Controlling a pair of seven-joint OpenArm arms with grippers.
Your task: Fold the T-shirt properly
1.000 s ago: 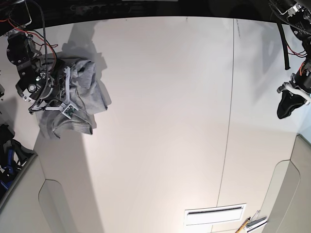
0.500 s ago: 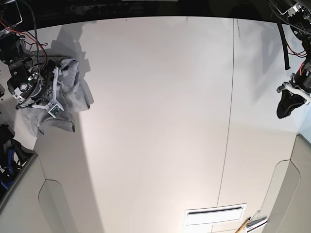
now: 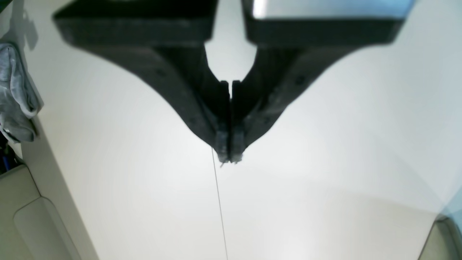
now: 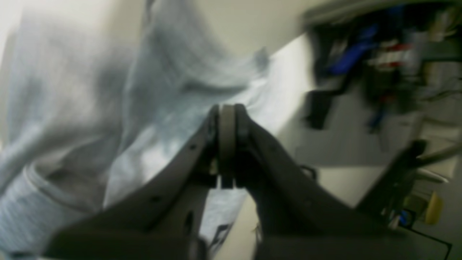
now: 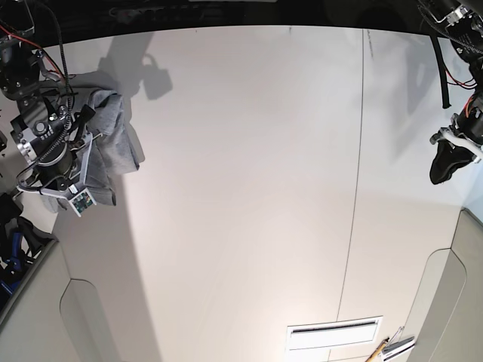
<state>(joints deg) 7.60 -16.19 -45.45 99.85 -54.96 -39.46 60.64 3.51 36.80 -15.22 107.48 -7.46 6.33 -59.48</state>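
Note:
The heather-grey T-shirt lies folded in a compact bundle at the far left edge of the white table. In the right wrist view my right gripper is shut on nothing, raised above the T-shirt. The right arm covers part of the shirt in the base view. My left gripper is shut on nothing and hovers over bare table; it stays at the right edge. The T-shirt shows small at the left.
A thin seam runs down the table right of centre. A white slotted plate and small tools lie at the near edge. Beige panels flank the near corners. Cables and blue gear sit beyond the left edge.
The right arm has dragged the T-shirt left to the table's edge and turned, lifting clear of the cloth. The left arm has not moved.

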